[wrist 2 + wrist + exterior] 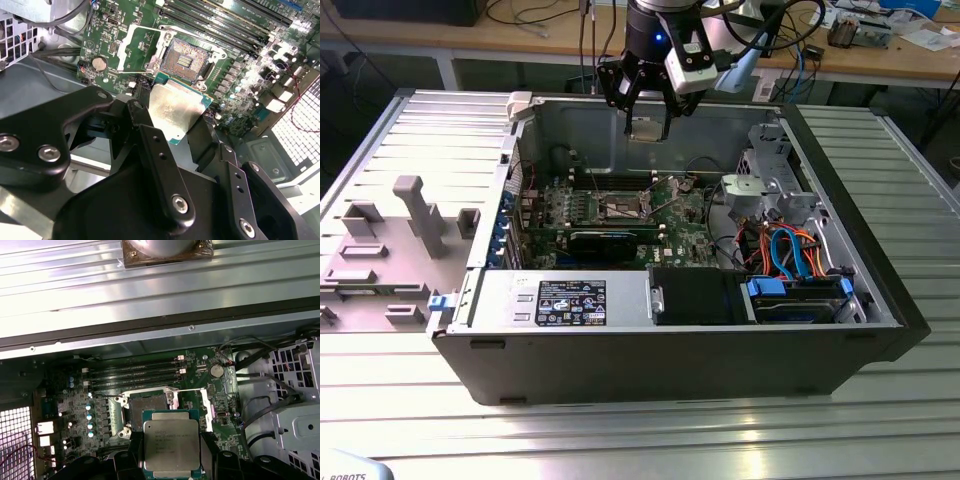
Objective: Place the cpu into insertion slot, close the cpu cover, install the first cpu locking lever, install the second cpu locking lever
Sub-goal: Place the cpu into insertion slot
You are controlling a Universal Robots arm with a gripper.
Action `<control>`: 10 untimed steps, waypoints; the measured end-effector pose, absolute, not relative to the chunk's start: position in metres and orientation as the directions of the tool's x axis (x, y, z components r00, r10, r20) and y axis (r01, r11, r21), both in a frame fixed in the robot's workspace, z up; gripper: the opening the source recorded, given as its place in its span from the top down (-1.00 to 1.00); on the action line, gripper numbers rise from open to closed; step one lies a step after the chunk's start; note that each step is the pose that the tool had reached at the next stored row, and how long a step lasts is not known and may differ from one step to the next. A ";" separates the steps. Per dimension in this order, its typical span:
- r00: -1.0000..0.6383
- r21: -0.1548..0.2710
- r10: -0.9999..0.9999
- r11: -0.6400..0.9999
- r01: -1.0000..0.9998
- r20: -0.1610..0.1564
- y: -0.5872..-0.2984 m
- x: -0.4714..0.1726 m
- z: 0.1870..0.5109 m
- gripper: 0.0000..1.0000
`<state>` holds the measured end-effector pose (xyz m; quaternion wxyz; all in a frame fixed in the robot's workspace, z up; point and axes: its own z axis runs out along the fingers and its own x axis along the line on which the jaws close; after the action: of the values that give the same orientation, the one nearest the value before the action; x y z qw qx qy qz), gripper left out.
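One cpu (175,112) is held pinched by its edges between the black fingers (150,145) of the gripper (172,120), metal top turned up towards the cameras in both wrist views. In the exterior view, the gripper (647,130) and cpu (645,128) are seen hanging over the open case (620,360), above the green board (680,215) and apart from it. The slot (186,59) is left uncovered on the board, its dark centre and metal rim exposed, with nothing seated in it. In the first wrist view, the cover (206,407) is seen swung open, just beside the slot (148,407). The case is laid on its side on a ribbed metal table (620,430).
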<state>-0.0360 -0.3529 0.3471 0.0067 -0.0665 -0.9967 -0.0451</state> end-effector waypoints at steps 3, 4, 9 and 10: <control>-0.991 0.089 0.134 0.987 0.135 0.019 -0.353 -0.036 0.347 -0.08; -0.991 0.089 0.135 0.987 0.136 0.019 -0.353 -0.036 0.347 -0.08; -0.990 0.089 0.139 0.986 0.140 0.019 -0.353 -0.036 0.347 -0.08; -0.990 0.089 0.139 0.986 0.141 0.019 -0.353 -0.036 0.347 -0.08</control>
<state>-0.0360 -0.3528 0.3470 0.0065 -0.0703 -0.9965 -0.0452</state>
